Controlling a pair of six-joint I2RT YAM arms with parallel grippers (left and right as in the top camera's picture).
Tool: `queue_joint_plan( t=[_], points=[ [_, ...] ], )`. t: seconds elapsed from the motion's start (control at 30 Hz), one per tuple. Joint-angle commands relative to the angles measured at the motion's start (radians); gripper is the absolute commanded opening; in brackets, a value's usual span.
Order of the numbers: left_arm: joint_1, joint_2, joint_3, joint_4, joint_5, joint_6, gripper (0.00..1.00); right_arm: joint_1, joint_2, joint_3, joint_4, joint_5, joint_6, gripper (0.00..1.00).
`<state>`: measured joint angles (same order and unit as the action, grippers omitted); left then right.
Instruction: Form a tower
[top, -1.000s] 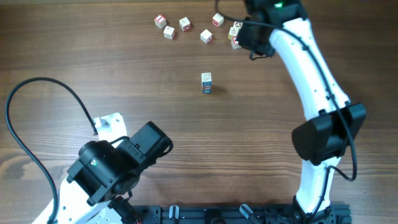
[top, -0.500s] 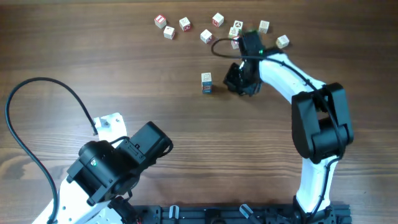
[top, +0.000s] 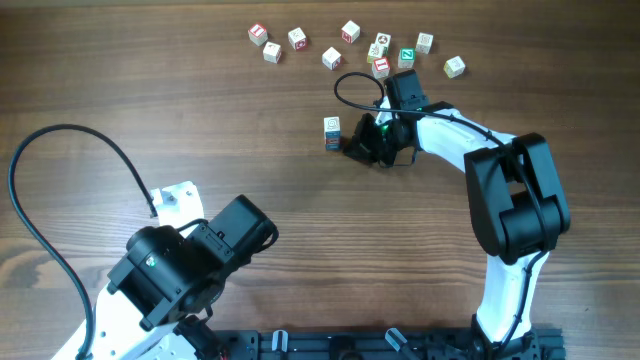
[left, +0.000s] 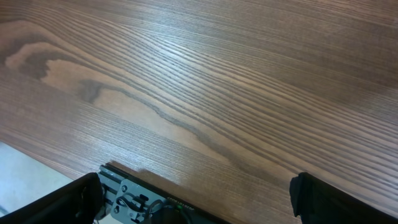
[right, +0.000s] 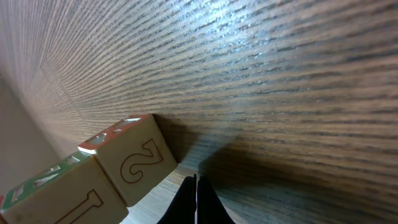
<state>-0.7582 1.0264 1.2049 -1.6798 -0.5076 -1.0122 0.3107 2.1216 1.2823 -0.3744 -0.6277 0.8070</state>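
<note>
The tower (top: 332, 132) is two small whitish cubes stacked near the table's middle, with a bluish print on top. My right gripper (top: 352, 149) lies low just to its right, its tips pointing at it. In the right wrist view the two stacked cubes (right: 93, 177) fill the lower left, with orange-outlined "2" and "1" faces and red- and green-edged sides. The right gripper (right: 195, 182) is shut with nothing between its black fingertips, a short gap from the "2" cube. My left gripper (left: 196, 202) hangs open over bare wood at the near left.
Several loose cubes with red or green prints lie along the far edge, from the leftmost cube (top: 258, 34) to the rightmost cube (top: 455, 67). The nearest loose cubes (top: 381, 66) sit just behind the right wrist. A black cable (top: 40, 180) loops at the left.
The right arm swung from the loose cubes at the back down to the table beside the tower. A green-printed cube it covered now shows. The left arm is still.
</note>
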Motion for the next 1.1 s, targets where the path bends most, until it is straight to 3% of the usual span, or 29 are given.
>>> queue_joint_plan(
  t=[0.0,0.43,0.53,0.7,0.8,0.83,0.87,0.9,1.07],
  points=[
    [0.001,-0.005,0.0,0.0,-0.007,-0.02,1.0,0.0,0.019,-0.028,0.019,0.02,0.008,0.04],
    [0.001,-0.005,0.0,0.0,-0.007,-0.02,1.0,-0.027,0.018,-0.026,0.054,0.149,0.04,0.05],
    [0.001,-0.005,0.0,0.0,-0.007,-0.02,1.0,-0.048,-0.035,-0.012,-0.06,0.29,0.031,0.05],
    [0.001,-0.005,0.0,0.0,-0.007,-0.02,1.0,-0.085,-0.331,0.003,-0.299,0.55,-0.083,0.05],
    [0.001,-0.005,0.0,0.0,-0.007,-0.02,1.0,-0.084,-0.629,0.003,-0.412,0.7,-0.158,0.05],
    [0.001,-0.005,0.0,-0.001,-0.007,-0.02,1.0,-0.084,-0.716,0.003,-0.433,0.724,-0.169,0.12],
    [0.001,-0.005,0.0,0.0,-0.007,-0.02,1.0,-0.084,-0.801,0.003,-0.449,0.739,-0.186,0.31],
    [0.001,-0.005,0.0,0.0,-0.007,-0.02,1.0,-0.084,-0.911,0.003,-0.461,0.74,-0.186,1.0],
    [0.001,-0.005,0.0,0.0,-0.007,-0.02,1.0,-0.084,-1.191,0.003,-0.46,0.739,-0.175,1.0]
  ],
)
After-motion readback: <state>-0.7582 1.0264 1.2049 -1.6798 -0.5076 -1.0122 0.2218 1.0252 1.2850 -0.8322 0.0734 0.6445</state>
